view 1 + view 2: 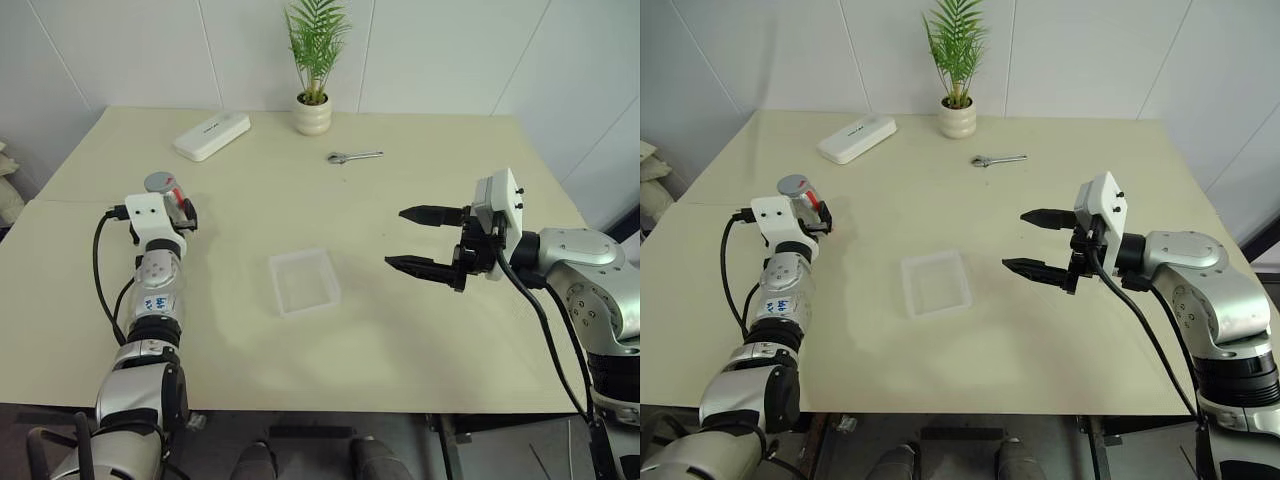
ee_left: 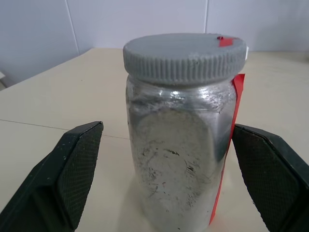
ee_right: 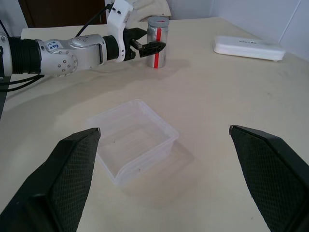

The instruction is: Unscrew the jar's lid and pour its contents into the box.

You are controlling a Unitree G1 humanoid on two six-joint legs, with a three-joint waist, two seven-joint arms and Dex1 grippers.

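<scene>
Now the step in hand looks like securing the jar (image 2: 181, 159): it stands upright near the desk's (image 1: 400, 330) left edge, the lid (image 2: 184, 55) screwed on, between the wide-spread fingers of the left end effector (image 1: 178, 212), which do not touch it. The right end effector (image 1: 420, 240) hovers wide and empty just right of the box (image 1: 304, 281) at mid-desk. Next, I judge, the left must close on the jar's body so the right can reach the lid and twist.
</scene>
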